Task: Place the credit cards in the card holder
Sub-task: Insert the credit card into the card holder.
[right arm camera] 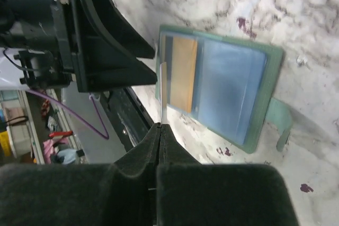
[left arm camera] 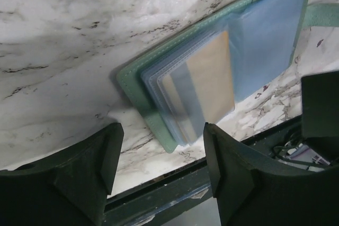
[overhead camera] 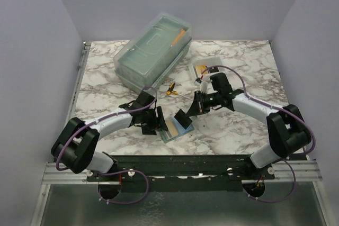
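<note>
The card holder (overhead camera: 179, 129) lies open on the marble near the front edge, grey-green with clear pockets. A gold-yellow credit card (left arm camera: 212, 78) sits inside a pocket of its left panel (right arm camera: 184, 72). My right gripper (right arm camera: 160, 125) is shut on a black credit card (overhead camera: 183, 116), which hangs just above the holder. In the right wrist view this card (right arm camera: 161, 88) shows only edge-on as a thin line. My left gripper (left arm camera: 161, 152) is open over the holder's left edge (left arm camera: 140, 96), with that edge between its fingers (left arm camera: 106, 152).
A large translucent lidded box (overhead camera: 153, 51) stands at the back left. A small white tray (overhead camera: 207, 68) sits behind the right arm. A yellow-handled tool (overhead camera: 170, 89) lies between them. The black front rail (overhead camera: 180, 161) runs just below the holder.
</note>
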Motion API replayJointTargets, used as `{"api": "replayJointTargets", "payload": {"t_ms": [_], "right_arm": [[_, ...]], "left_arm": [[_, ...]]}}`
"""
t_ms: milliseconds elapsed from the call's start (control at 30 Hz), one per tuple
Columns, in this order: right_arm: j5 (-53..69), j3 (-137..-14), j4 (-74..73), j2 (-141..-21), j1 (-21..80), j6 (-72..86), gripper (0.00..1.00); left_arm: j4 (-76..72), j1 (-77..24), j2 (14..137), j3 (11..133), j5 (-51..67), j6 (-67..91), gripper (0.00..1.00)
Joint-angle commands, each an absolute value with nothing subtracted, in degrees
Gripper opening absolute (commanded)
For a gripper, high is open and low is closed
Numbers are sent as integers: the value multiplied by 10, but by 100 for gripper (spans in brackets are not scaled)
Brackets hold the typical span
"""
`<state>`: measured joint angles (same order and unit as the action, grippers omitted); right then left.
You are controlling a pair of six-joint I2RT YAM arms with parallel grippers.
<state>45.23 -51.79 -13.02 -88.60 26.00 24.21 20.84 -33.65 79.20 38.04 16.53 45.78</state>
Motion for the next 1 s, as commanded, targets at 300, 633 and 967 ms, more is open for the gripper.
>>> {"api": "replayJointTargets", "payload": {"t_ms": [300,633,967], "right_arm": [[519,-450,-21,-911,259,243,0],[524,-455,-24,-961,260,220,0],[534,-466,-20,-994,265,215,0]], "left_arm": [[214,-357,834,379,68,517,68],[216,-361,844,370,5,514,56],[210,-363,844,365,-31,504,51]]}}
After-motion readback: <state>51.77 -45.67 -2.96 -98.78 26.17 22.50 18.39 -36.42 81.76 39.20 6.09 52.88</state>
